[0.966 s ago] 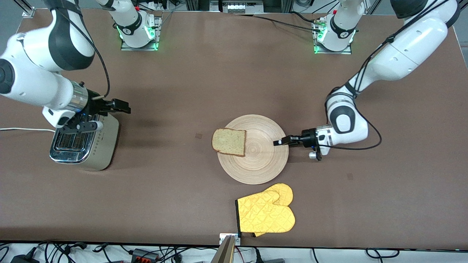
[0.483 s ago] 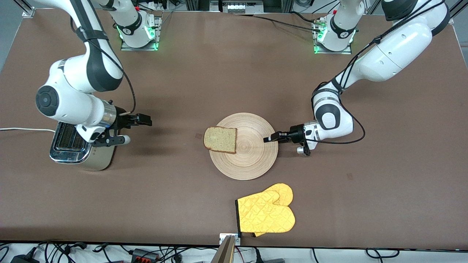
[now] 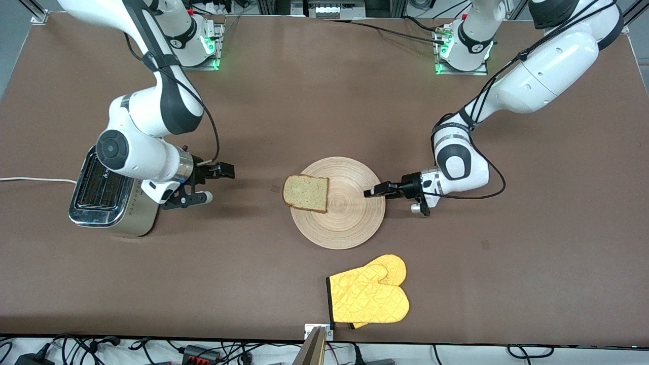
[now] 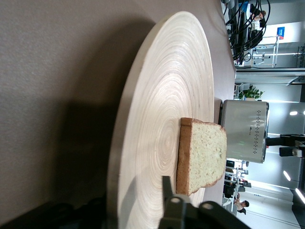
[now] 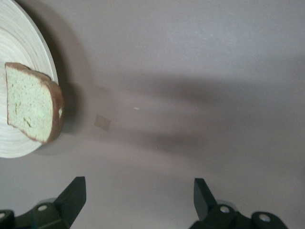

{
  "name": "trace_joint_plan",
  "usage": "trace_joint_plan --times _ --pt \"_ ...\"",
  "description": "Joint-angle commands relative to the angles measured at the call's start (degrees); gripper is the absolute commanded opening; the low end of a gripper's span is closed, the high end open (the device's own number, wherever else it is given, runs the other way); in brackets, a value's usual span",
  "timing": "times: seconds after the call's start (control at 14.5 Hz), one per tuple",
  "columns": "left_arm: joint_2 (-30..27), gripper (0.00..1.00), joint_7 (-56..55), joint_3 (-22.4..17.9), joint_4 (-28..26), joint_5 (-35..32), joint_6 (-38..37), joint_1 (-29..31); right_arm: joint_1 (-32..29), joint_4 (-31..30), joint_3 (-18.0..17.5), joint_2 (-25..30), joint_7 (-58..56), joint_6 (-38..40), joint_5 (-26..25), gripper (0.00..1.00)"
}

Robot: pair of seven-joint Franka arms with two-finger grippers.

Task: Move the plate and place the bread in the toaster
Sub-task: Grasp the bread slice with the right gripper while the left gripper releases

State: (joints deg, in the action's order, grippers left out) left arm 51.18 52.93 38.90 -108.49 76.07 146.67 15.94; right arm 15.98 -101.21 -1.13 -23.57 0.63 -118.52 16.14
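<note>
The round wooden plate (image 3: pixel 350 223) lies mid-table with the bread (image 3: pixel 305 193) on its edge toward the toaster (image 3: pixel 104 195). My left gripper (image 3: pixel 371 192) is at the plate's rim toward the left arm's end. Its jaws stand a little open, one finger above the wood and the other below the rim. In the left wrist view the plate (image 4: pixel 167 95), the bread (image 4: pixel 207 152) and the toaster (image 4: pixel 245 131) line up past the left gripper (image 4: pixel 136 200). My right gripper (image 3: pixel 225 171) hovers open and empty between the toaster and the plate. The right wrist view shows that gripper (image 5: pixel 138 191) facing bare table, with the bread (image 5: pixel 31 107) off at the left edge.
A yellow oven mitt (image 3: pixel 370 296) lies nearer the front camera than the plate, close to the table's front edge. The toaster's white cord (image 3: pixel 30 179) runs off the right arm's end of the table.
The plate with the bread slid toward the toaster, then stopped. The left gripper's jaws loosened on the rim. The right arm swung from over the toaster toward the plate.
</note>
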Motion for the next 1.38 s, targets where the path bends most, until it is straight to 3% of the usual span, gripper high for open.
trace_joint_plan --times 0.0,0.28,0.41,0.62,0.83,0.97,1.31 --pt "-1.52 1.0 3.4 0.21 -0.32 1.72 0.03 1.54 1.42 2.16 0.25 -2.44 0.34 -1.71 2.49 1.0" --pt "-1.78 1.0 14.73 -0.32 -0.05 0.41 -6.89 6.98 2.83 2.42 0.16 -4.02 0.43 -2.33 4.32 1.0" --pt "-1.61 1.0 14.93 -1.81 1.34 -8.51 -10.94 8.75 3.18 3.29 0.16 -5.25 0.34 -2.85 10.11 1.0" --pt "-1.43 1.0 14.49 -6.37 7.66 -24.35 -20.16 9.55 3.97 4.61 0.16 -7.79 0.34 -5.39 11.8 1.0" --pt "-1.6 1.0 14.49 -10.59 12.32 -31.49 -30.09 9.63 6.34 8.12 0.16 -11.74 0.25 -6.28 17.15 1.0" --pt "-1.61 1.0 13.96 -12.62 16.1 -36.58 -35.99 9.63 8.62 9.19 0.16 -14.21 0.34 -9.6 18.04 1.0" --pt "-1.78 1.0 5.37 -13.24 23.75 -47.84 -45.57 9.72 11.18 9.27 0.16 -17.55 -0.54 -13.14 26.65 1.0"
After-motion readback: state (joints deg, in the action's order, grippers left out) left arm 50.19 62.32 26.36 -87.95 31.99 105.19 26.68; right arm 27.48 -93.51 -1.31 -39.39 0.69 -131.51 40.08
